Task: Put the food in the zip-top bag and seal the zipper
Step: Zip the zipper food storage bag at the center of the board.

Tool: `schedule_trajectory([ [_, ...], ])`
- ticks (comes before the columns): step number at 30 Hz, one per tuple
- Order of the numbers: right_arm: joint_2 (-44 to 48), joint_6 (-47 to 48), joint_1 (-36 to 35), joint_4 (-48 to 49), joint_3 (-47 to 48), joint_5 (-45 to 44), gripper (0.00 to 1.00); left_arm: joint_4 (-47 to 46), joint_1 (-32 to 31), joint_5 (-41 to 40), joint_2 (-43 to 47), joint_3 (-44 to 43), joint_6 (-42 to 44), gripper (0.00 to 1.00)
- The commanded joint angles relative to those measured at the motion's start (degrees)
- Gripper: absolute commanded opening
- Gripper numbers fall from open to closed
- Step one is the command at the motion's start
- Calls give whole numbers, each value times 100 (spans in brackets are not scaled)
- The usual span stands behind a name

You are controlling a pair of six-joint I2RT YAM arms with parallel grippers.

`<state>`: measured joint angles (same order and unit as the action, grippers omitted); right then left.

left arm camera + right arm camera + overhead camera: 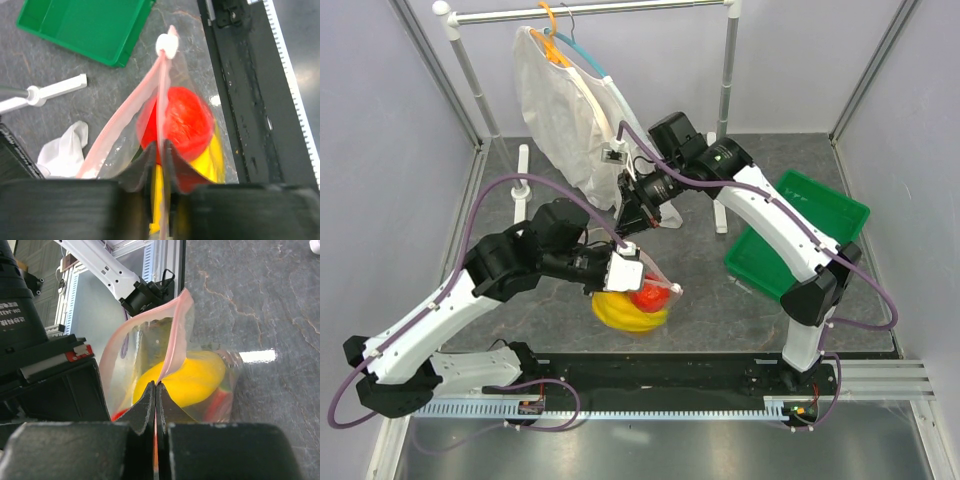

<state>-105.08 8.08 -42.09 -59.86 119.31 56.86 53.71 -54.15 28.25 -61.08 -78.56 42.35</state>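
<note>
The clear zip-top bag (658,283) hangs just above the table between my two grippers. Inside it is the food: a red piece (182,122) and yellow pieces (197,377). The pink zipper (161,95) runs along the bag's top edge, with a small white tab (167,44) at its far end. My left gripper (161,150) is shut on the zipper strip. My right gripper (156,388) is shut on the same strip from the other end. From above, the left gripper (628,258) and the right gripper (633,224) are close together over the bag.
A green tray (820,205) lies on the table at the right, beside the right arm. A white garment (565,110) hangs from a rack at the back, whose white foot (55,90) rests on the table. A black rail (250,100) runs along the near edge.
</note>
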Motion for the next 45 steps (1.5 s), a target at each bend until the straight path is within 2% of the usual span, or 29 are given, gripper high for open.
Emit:
schedule_trajectory([
  [1,154,-332,-72,736,286,168,0,-678,-34,-276,315,235,-736,3],
  [2,154,-429,-63,834,321,150,2,-861,-34,-328,394,332,-919,2],
  [3,137,-508,-54,940,426,150,11,-967,-43,-416,491,437,-1017,2],
  [5,137,-719,-37,1195,497,124,21,-1300,-34,-758,754,754,-1306,2],
  [6,171,-781,-2,1335,515,89,40,-1380,-25,-864,851,833,-1404,2],
  [8,250,-799,104,1459,497,-95,59,-1486,-25,-1049,1027,1009,-1606,2],
  [9,364,-929,295,1546,445,-131,73,-1513,27,-1102,1071,1097,-1685,2],
  [12,741,-1045,866,1818,113,-141,84,-1583,211,-1243,1194,1229,-1888,2],
  [14,1066,-827,1140,1898,-248,-96,84,-1653,273,-1261,1282,1291,-2011,2],
  [17,2085,-316,1431,2161,-1485,-307,85,-1715,335,-1252,1371,1352,-2186,2],
  [18,2662,-115,1457,2380,-2194,-525,85,-1732,378,-1260,1379,1370,-2222,2],
  [20,3271,-314,1458,2819,-2988,-894,87,-1873,423,-1304,1414,1405,-2371,2],
  [21,3840,-568,1458,3326,-3784,-974,88,-1934,432,-1287,1441,1458,-2406,2],
  [23,4388,-946,1449,3969,-4570,-993,86,-2075,432,-1147,1520,1493,-2415,2],
  [24,4852,-1096,1457,4634,-5244,-1010,84,-2075,440,-1138,1529,1467,-2415,2],
  [27,5286,-1282,1449,5307,-5899,-1081,81,-2023,432,-1120,1467,1371,-2416,2],
  [32,5252,-1238,1370,5685,-6208,-931,78,-2023,440,-1006,1467,1370,-2424,2],
  [36,5165,-1002,853,5959,-6498,-1098,77,-2040,440,-935,1485,1397,-2398,2],
  [40,4910,-861,465,6126,-6499,-1221,74,-2049,440,-874,1520,1396,-2345,2],
  [45,4602,-852,324,6231,-6429,-1265,70,-2040,440,-768,1599,1440,-2301,2],
])
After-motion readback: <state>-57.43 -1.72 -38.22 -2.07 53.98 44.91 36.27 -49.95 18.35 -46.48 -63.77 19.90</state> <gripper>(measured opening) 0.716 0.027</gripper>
